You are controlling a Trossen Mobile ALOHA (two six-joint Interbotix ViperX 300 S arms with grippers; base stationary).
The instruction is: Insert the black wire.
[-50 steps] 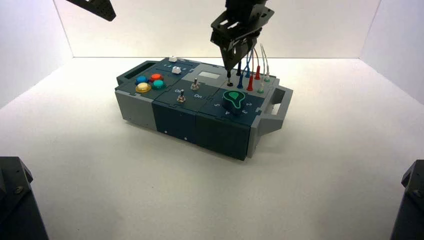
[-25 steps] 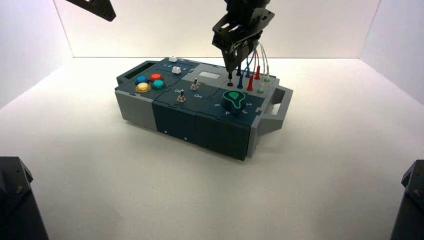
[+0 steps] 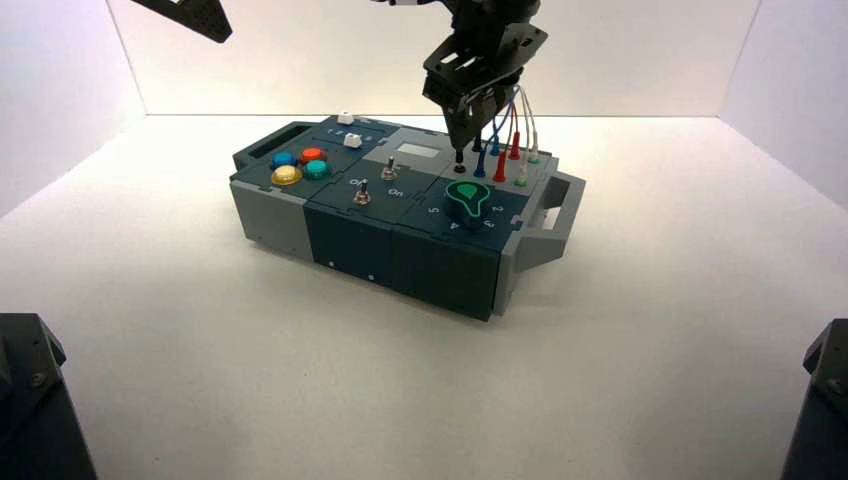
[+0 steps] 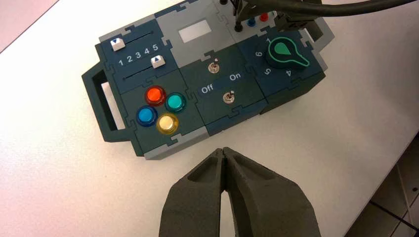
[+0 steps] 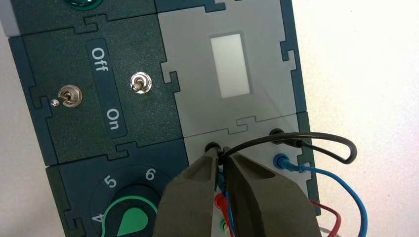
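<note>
My right gripper [image 3: 463, 138] [image 5: 223, 152] is shut on one plug of the black wire [image 5: 316, 138], over the grey wire panel at the box's far right. The plug [image 3: 459, 155] points down just above an open black socket [image 5: 212, 146]. I cannot tell whether the two touch. From the fingers the wire arches away to its other plug [image 5: 284, 136], which sits in a neighbouring socket. My left gripper [image 4: 225, 150] is shut on nothing and hovers high off the box's button end.
The blue wire [image 5: 346, 182] and red wire [image 5: 328, 213] stand plugged in right beside the black one. On the box [image 3: 350, 235] are a green knob [image 3: 467, 200], two toggle switches [image 5: 140, 83], coloured buttons [image 3: 300, 165] and two sliders [image 4: 138, 47].
The right gripper has sunk slightly with the black plug toward the socket. The left arm has not moved.
</note>
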